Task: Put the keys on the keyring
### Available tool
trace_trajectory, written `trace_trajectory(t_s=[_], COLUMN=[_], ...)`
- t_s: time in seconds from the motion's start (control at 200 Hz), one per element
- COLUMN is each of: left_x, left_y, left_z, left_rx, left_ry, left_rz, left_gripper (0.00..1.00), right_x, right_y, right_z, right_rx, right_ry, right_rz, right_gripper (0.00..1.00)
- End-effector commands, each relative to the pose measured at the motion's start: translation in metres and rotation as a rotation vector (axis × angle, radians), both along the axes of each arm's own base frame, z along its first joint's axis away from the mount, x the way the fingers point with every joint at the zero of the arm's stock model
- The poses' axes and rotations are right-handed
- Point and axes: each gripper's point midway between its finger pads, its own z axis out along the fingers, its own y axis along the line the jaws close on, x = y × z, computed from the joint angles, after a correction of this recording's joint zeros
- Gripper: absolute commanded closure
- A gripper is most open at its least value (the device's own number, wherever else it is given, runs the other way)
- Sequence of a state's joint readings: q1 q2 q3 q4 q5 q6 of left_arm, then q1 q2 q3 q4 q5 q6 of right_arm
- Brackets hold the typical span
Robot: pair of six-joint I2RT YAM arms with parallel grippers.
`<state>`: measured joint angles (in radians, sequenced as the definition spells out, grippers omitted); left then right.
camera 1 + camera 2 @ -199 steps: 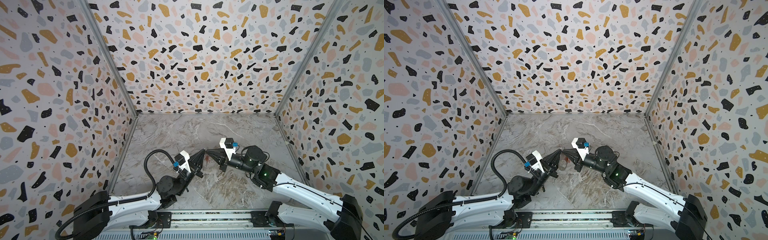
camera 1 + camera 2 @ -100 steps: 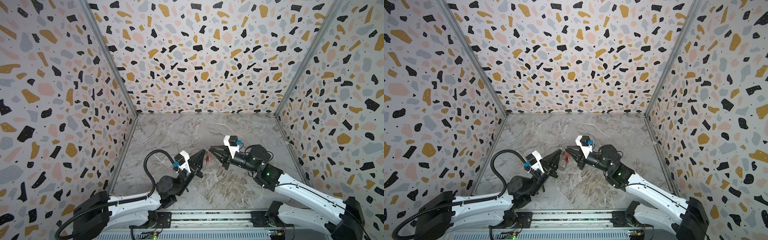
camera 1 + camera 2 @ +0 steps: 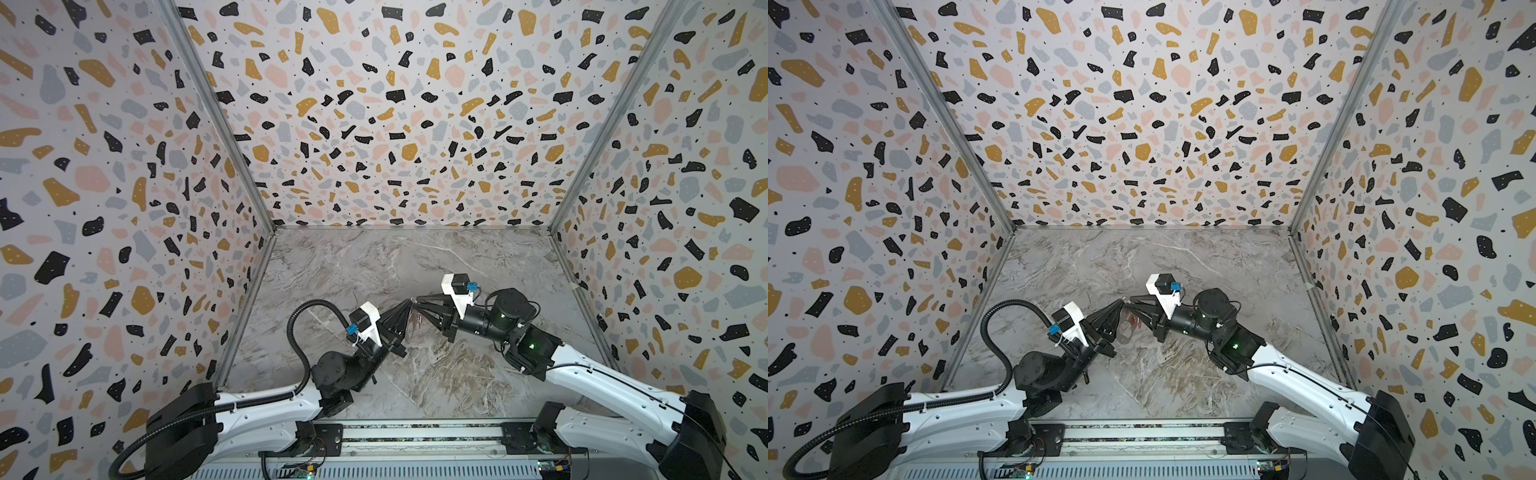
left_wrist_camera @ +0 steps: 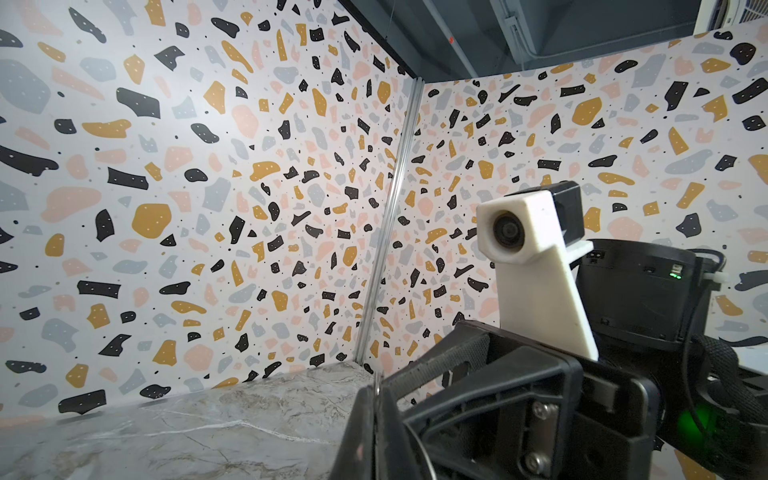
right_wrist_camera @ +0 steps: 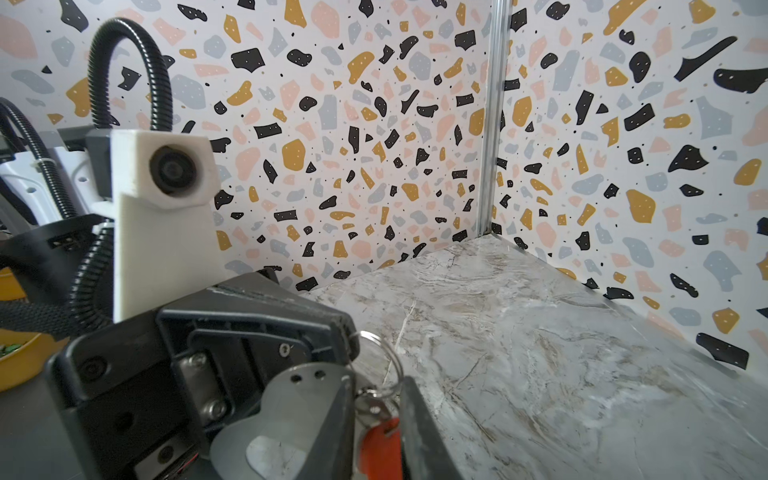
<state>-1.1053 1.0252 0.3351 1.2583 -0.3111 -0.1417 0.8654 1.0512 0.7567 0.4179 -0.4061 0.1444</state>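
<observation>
Across that last second the right pincer [image 5: 378,395] had shifted only slightly. It ended nose to nose with the left pincer [image 4: 376,392] above the table [image 5: 540,353], a little toward 6 o'clock of the table's middle in both top views.

What had changed was its hold. Its jaws looked slightly wider than a second earlier, standing either side of the red tag [image 5: 380,446] and its key [image 5: 374,409]. I could not tell whether they still pinched the tag.

The left pincer was clenched on a thin metal edge, which I took for the top of the keyring [image 5: 286,409]. The keyring hung clear of the table at about 6 o'clock of that pincer's tip. A thin wire loop [image 5: 390,353] ran from the key up beside the keyring's top.

I judged this key threaded or nearly so, with the right arm easing off to leave the load to the left. I could find only one tag; the second key was not visible to me.
</observation>
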Motion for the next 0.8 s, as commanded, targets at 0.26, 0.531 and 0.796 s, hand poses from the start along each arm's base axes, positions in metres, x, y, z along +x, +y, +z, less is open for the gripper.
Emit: trace_trajectory(t_s=[0.26,0.531,0.796], left_x=[-0.0095,-0.0085,-0.0077], left_y=[0.0049,0.0051,0.0042], left_z=[0.02,0.0192,0.0177], left_rx=[-0.052,-0.049,-0.044], left_ry=[-0.061,-0.058,-0.056], left_rz=[-0.025,-0.018,-0.017], left_gripper=[1.0,1.0,1.0], right_x=[-0.0087,-0.0117,-0.0146], right_y=[-0.0015,-0.0016,-0.0023], right_z=[0.0246,0.0278,0.0273], right_rx=[0.042,0.05,0.05], right_ry=[-0.055,-0.071,-0.073], right_rz=[0.036,0.056,0.068], right_gripper=[0.8,0.92,0.96])
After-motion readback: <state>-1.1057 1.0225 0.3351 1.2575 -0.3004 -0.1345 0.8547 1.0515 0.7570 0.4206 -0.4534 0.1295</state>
